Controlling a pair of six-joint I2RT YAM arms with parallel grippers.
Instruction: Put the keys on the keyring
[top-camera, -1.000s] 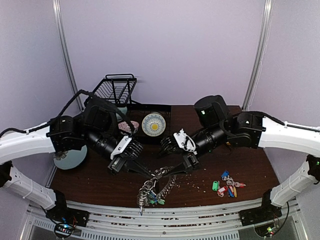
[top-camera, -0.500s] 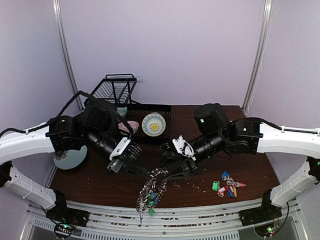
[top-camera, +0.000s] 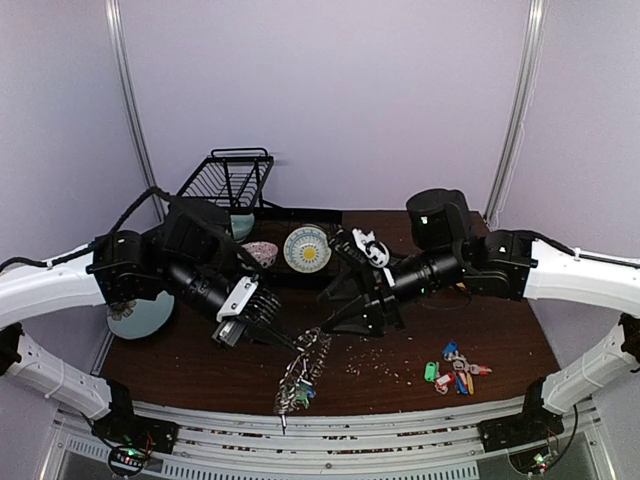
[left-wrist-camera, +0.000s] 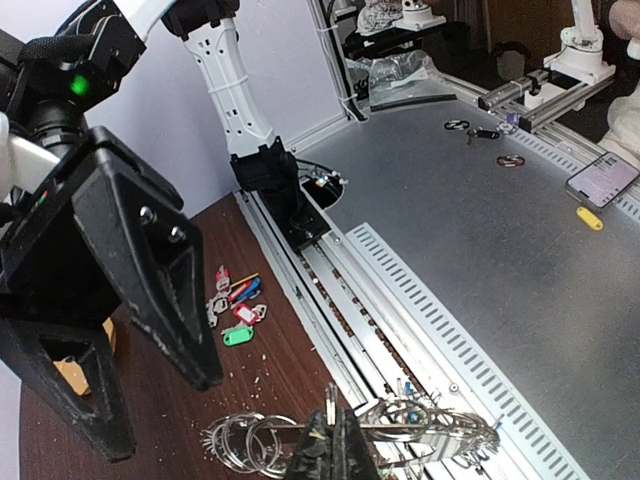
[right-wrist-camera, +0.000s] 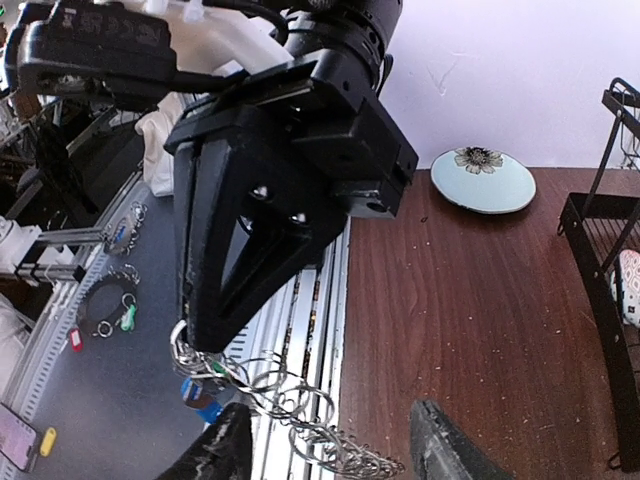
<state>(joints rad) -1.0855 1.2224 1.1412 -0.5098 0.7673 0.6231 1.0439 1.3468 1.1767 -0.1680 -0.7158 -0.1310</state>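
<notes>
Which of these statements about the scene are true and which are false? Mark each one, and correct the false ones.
1. The left gripper is shut on the keyring. True.
2. The right gripper is clamped on the keyring. False: its fingers stand wide apart and hold nothing.
3. A bunch of coloured tags lies on the table on the right arm's side. True.
4. The wire rack stands at the table's near edge. False: it stands at the far left corner.

The right hand (top-camera: 352, 315) has lifted up and pulled back from the keyring (top-camera: 305, 365), toward the far side of the worktop (top-camera: 500, 330). The keyring seems to hang in a slightly tighter bunch now.
</notes>
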